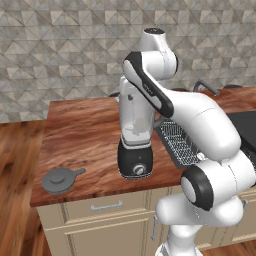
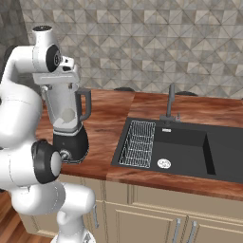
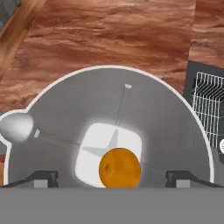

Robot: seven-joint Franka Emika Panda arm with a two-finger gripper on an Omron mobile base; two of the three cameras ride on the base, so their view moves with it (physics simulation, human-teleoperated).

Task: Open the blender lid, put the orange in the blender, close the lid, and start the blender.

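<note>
Tool (image 3: 112,178) is hovering directly above the tall clear plastic blender jar (image 1: 136,117), fingers wide and holding nothing; small round orange (image 3: 120,168) is sitting inside at the bottom. Flat dark grey lid (image 1: 60,180) is lying on the wooden worktop (image 1: 85,135) left of the blender, leaving the mouth free.

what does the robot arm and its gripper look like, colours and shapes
The arm is built of glossy white, rounded, bulbous segments joined by dark, near-black joint bands and round end caps. No loose cables are visible. The gripper shows two small dark grey fingertips with blocky, squared ends.
</note>
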